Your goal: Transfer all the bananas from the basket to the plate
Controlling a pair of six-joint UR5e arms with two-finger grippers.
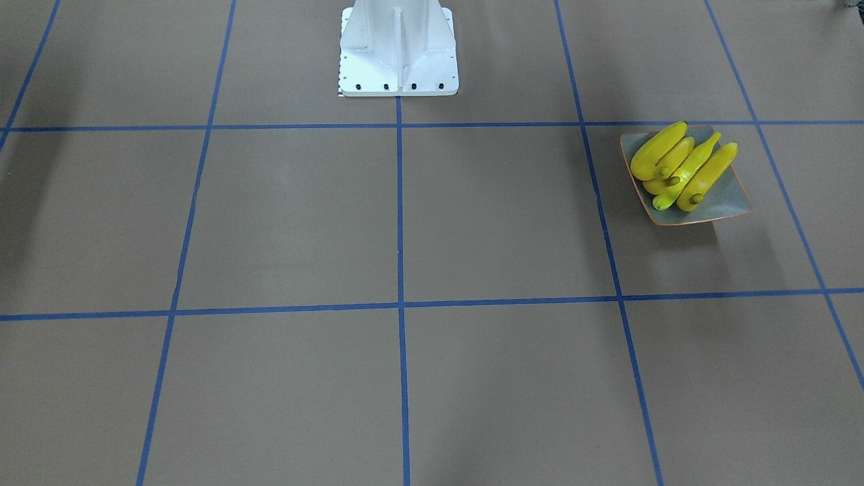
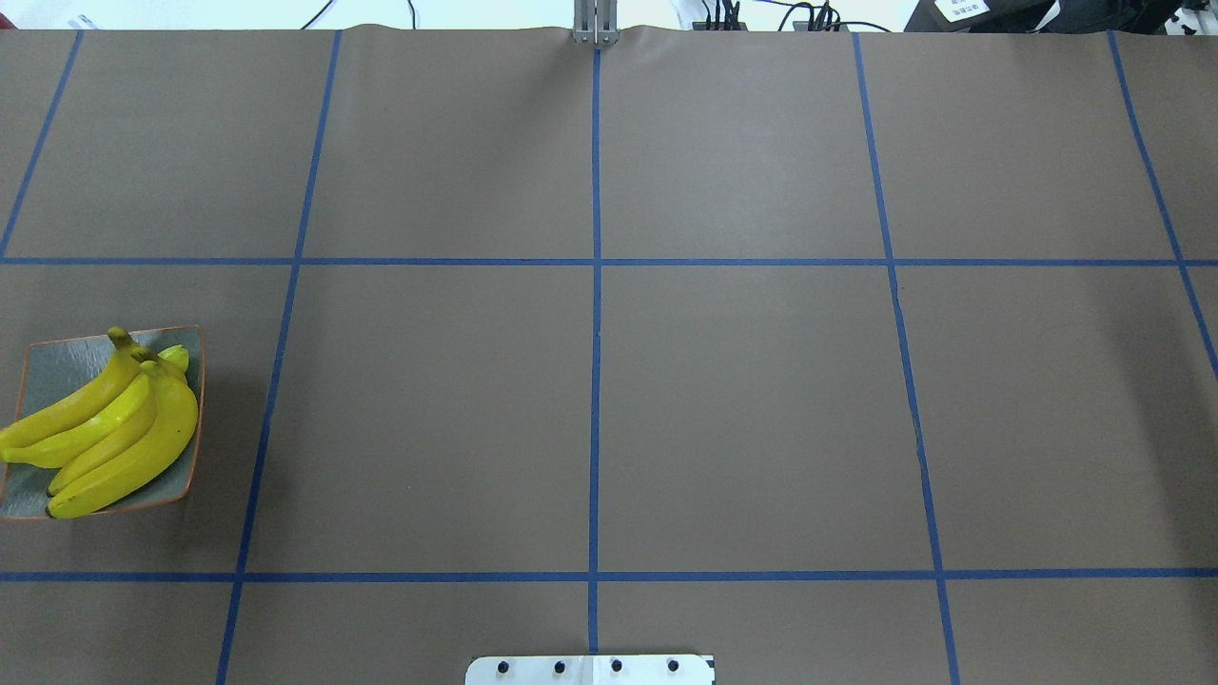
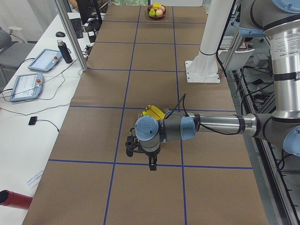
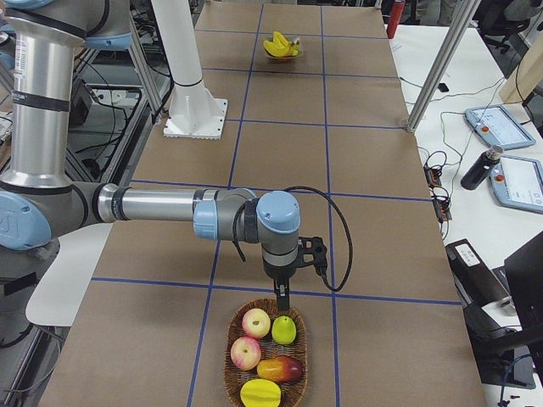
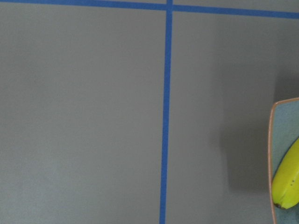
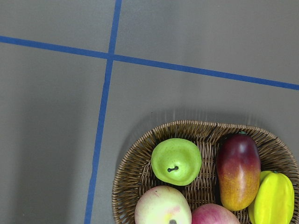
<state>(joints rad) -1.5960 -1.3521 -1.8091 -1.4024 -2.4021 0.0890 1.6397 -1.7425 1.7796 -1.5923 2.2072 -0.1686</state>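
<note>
Four yellow bananas (image 2: 105, 428) lie side by side, touching, on the grey-green plate (image 2: 57, 366). The plate rests on the brown tabletop (image 2: 742, 409) at the robot's left end, inside one square of the blue tape lines (image 2: 597, 381).

The left arm (image 3: 215, 124) holds its forearm level over the tabletop. Its wrist is bent so that the left tool (image 3: 151, 165) points straight down. The tool hangs beside the plate, above a tape line, and touches neither the plate nor the fruit. The left wrist view shows only the plate's orange rim and one banana tip at its right edge. Whether this tool is released or clenched cannot be told.

The right arm (image 4: 161, 205) mirrors this pose at the opposite end, with a level forearm and a downturned wrist. The right tool (image 4: 282, 298) points straight down well above the wicker basket (image 6: 135, 163). Its jaws stand wide open.

The basket holds a green pear (image 6: 176, 161), a red-and-orange mango (image 6: 238, 171), a yellow star fruit (image 6: 273, 200) and two pale pink-blushed round fruits.
</note>
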